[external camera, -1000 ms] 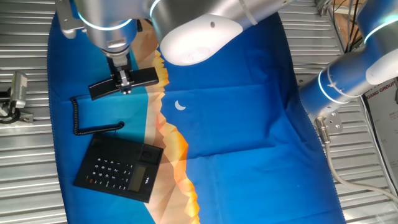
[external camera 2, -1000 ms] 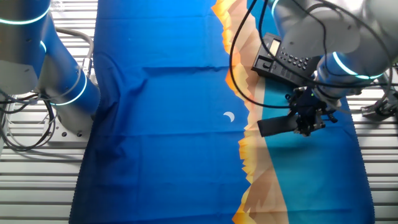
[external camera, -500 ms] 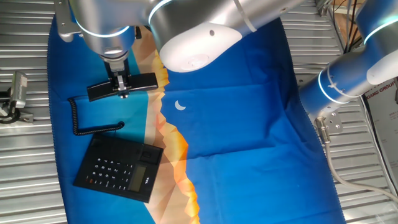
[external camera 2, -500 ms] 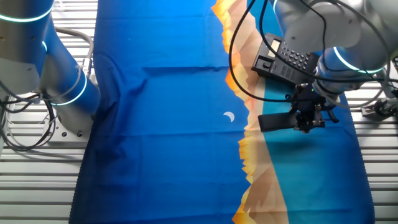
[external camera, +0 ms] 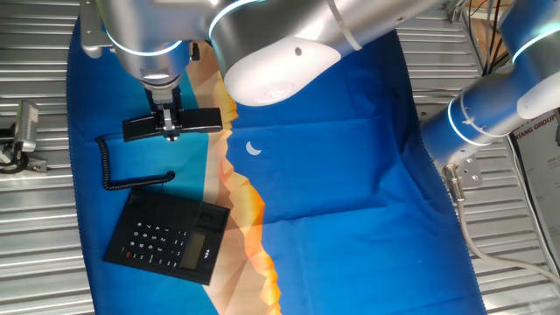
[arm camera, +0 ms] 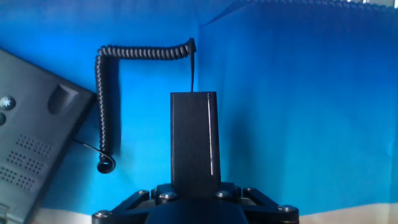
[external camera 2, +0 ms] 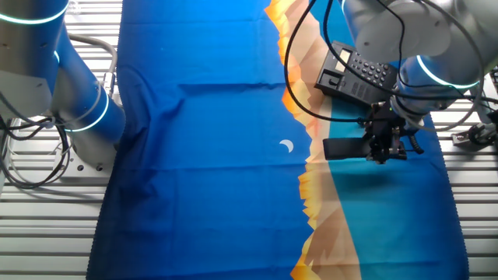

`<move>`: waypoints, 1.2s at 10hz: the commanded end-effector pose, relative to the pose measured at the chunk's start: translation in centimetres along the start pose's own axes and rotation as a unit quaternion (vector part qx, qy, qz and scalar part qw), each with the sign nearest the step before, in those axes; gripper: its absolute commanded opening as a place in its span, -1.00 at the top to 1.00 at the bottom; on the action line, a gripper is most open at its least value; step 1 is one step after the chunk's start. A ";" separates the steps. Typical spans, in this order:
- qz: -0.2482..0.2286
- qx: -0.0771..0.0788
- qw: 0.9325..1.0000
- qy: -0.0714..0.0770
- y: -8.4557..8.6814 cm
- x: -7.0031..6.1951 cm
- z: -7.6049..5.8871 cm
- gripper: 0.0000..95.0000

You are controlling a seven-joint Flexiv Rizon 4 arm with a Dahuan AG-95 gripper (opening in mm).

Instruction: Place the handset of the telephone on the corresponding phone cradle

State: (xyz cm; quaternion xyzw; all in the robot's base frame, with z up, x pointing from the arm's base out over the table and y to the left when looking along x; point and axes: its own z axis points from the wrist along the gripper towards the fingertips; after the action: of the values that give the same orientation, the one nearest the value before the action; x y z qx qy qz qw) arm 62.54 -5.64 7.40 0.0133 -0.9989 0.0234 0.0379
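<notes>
My gripper (external camera: 169, 125) is shut on the middle of the handset (external camera: 140, 129), a long black bar held level above the blue cloth. The other fixed view also has the handset (external camera 2: 345, 147) in the gripper (external camera 2: 381, 146). In the hand view the handset (arm camera: 194, 134) stands straight out from between the fingers. Its coiled cord (external camera: 109, 166) trails down to the telephone base (external camera: 166, 236), which lies nearer the front edge. The phone cradle (arm camera: 59, 99) shows as an empty recess on the base, in front of the handset and apart from it.
A blue cloth (external camera: 350, 157) with an orange jagged band (external camera: 245, 201) covers the table. A second robot arm (external camera: 490, 105) stands at the right edge. A small metal fixture (external camera: 22, 131) sits on the slatted surface to the left of the cloth.
The gripper has held the handset almost in place, and the handset has turned from tilted to nearly level. The base has not moved.
</notes>
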 end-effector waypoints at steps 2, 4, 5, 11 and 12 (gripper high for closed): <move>0.012 0.001 1.000 -0.003 0.8 0.0 -0.2 1.00; 0.018 0.000 1.000 -0.004 1.3 0.1 -0.3 1.00; 0.022 0.000 1.000 -0.003 1.5 0.2 -0.4 1.00; 0.050 0.003 0.999 -0.005 3.1 0.5 -0.6 1.00; 0.054 0.004 0.999 -0.006 3.4 0.6 -0.6 1.00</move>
State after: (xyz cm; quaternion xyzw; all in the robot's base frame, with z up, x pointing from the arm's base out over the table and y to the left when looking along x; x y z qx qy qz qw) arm 61.82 -2.01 7.86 -0.0417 -0.9982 0.0291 0.0305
